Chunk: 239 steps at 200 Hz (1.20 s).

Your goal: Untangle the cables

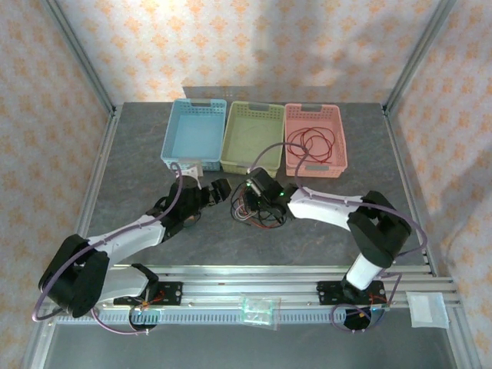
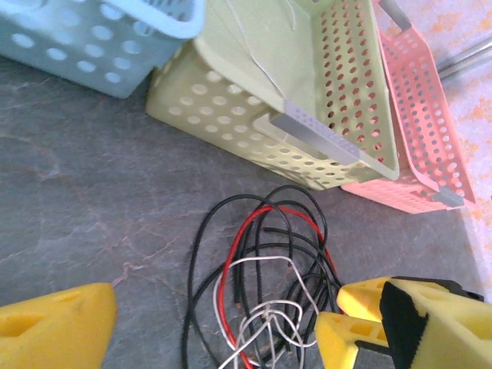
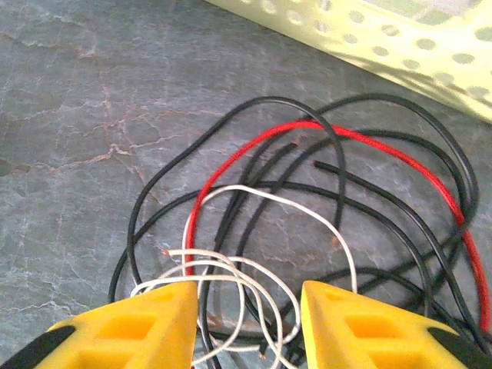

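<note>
The cables lie in one tangle (image 1: 257,211) on the grey table in front of the green basket. In the right wrist view a black cable (image 3: 270,100) makes wide loops, a red cable (image 3: 369,138) arcs through them, and a pale white cable (image 3: 269,196) coils nearest me. My right gripper (image 3: 250,307) is just above the tangle, its yellow fingers apart with the white loops below them, not pinched. My left gripper (image 2: 250,300) is open wide just left of the tangle (image 2: 261,284), touching nothing.
Three baskets stand in a row behind the tangle: blue (image 1: 171,138), green (image 1: 254,108) and pink (image 1: 314,108). A red wire (image 1: 315,142) lies coiled in the pink one, and a thin white wire (image 2: 261,61) in the green one. Bare table stretches to the left.
</note>
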### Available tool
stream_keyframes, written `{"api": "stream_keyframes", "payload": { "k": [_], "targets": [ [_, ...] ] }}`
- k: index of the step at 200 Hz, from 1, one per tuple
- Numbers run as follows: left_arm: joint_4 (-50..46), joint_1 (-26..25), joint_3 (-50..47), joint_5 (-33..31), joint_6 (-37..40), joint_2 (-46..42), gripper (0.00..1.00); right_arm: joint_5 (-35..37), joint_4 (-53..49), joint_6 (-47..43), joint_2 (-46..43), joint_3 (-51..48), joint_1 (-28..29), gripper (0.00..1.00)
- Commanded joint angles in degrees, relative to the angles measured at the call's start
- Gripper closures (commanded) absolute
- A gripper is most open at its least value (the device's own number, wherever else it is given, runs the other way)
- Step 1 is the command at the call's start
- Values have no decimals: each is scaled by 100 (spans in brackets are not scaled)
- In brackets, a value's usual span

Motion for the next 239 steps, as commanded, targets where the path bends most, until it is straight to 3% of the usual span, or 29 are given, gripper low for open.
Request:
{"api": "stream_keyframes", "payload": {
  "k": [1,82,142,200,239],
  "targets": [
    [747,178,-304,309,-438,-180,10,-95,-42,-589,215,289,65,58],
    [1608,626,-989,758,-914,-362,12,-21,-330,-1218,964,1015,187,45],
    [1746,639,-988,736,-901,-181,13,513,-622,-1202,1332,1285,233,46],
    [2248,646,-908,924,-893,247,12,693,-669,-1090,1274,1200,270,56],
    [2097,598,-567,1049,-646,520,12,715,-390,-856,957,948,271,70]
  ]
}}
